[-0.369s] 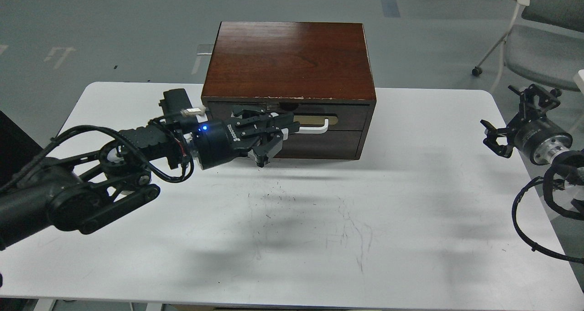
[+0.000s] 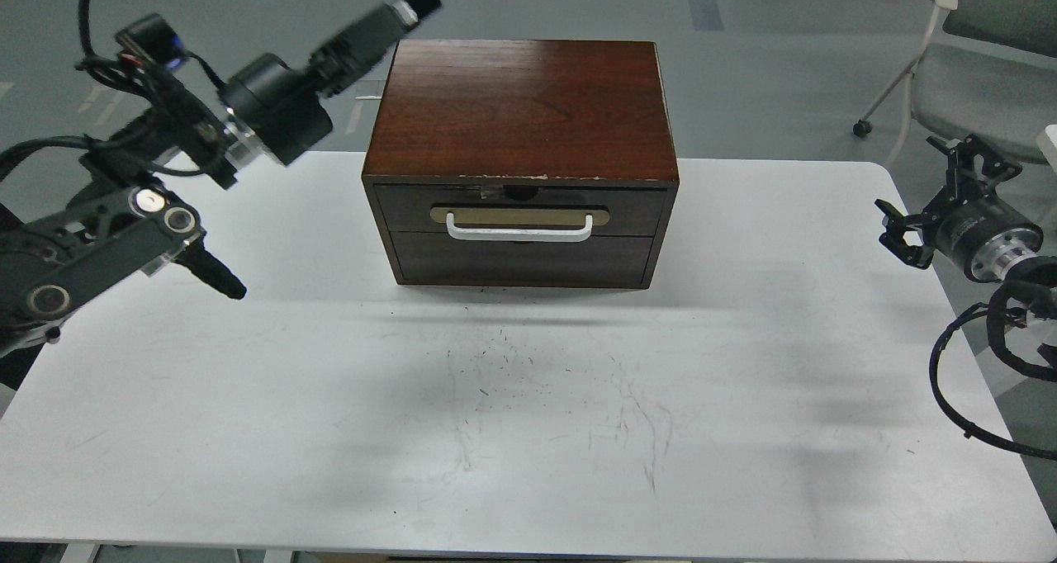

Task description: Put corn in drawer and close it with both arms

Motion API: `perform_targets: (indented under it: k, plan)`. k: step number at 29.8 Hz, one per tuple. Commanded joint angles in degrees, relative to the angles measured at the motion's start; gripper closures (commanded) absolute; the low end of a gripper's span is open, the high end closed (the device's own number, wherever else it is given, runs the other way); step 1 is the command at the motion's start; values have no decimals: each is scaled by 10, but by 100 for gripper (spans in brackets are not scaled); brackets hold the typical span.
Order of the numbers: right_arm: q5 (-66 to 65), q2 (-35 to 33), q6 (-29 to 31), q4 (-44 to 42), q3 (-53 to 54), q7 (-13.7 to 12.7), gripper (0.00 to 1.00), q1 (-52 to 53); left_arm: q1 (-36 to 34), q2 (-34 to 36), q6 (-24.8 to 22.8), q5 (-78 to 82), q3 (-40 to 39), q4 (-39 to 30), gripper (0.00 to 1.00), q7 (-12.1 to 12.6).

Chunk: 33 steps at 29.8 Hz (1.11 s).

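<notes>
The drawer (image 2: pixel 413 208) sits shut in the top of the dark brown cabinet (image 2: pixel 520 109), and its white bar handle (image 2: pixel 520 233) is fully in sight. The corn is not in view. My left arm is raised at the upper left; its gripper (image 2: pixel 376 22) is blurred, points up and right past the cabinet's back left corner, and its fingers cannot be told apart. My right gripper (image 2: pixel 926 198) hangs over the table's right edge, well to the right of the cabinet, with its fingers spread and empty.
The plain lower panel (image 2: pixel 520 262) lies under the drawer. The white table (image 2: pixel 528 431) carries scuff marks in front of the cabinet. A grey wheeled chair (image 2: pixel 983 76) stands on the floor at the back right. Black cables (image 2: pixel 950 381) loop by my right arm.
</notes>
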Motion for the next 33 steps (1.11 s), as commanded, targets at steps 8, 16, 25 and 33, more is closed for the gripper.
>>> perform_targets:
  k: [8,16,25,33]
  plan:
    - [-64,59,-2,3,0,11,5,31,65,-4,-90,-195,3,182,2,65]
    - [-108,64,3,26,2,76,5,50,105,-2,-166,-263,0,216,2,120]
    - [-106,77,33,43,8,68,5,51,106,2,-256,-327,-11,215,2,119]
    - [-106,82,49,42,12,75,0,50,106,0,-277,-329,-15,205,2,119]
